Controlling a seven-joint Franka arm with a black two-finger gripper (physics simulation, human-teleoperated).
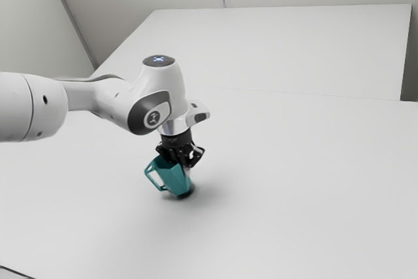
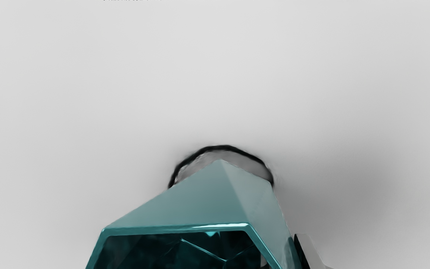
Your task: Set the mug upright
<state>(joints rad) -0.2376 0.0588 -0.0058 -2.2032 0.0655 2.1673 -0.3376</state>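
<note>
- Teal and faceted in the exterior view, the mug (image 1: 171,176) leaned, its mouth toward that view's left and its dark foot (image 1: 187,193) low toward the right, at the table (image 1: 294,174).
- Beside the mug's body, its angular handle (image 1: 152,181) stuck out toward the exterior view's left, away from the gripper (image 1: 185,169), which was at the mug's upper side.
- Its shell seemed stiff and probably fairly light; if it was ceramic or glass, a hard knock of the foot could have chipped it.
- Whether the foot bore on the table or hung just above it, I could not tell.
- Glossy in the wrist view, the rim (image 2: 177,228) looked smooth enough to slip under a weak pinch.
- Outside the mug's wall sat one finger (image 2: 310,248); a pale sliver (image 2: 264,260) just inside the rim looked like the other, so I judged the gripper clenched on the wall between them.
- That wall, just below the rim and flat across a facet, seemed a sound place to hold, since flat pads would seat squarely there; an edge between facets would have let the mug pivot.
- Held off-centre, the mug would likely have wanted a firm, steady grip and a slow turn onto its foot.
</note>
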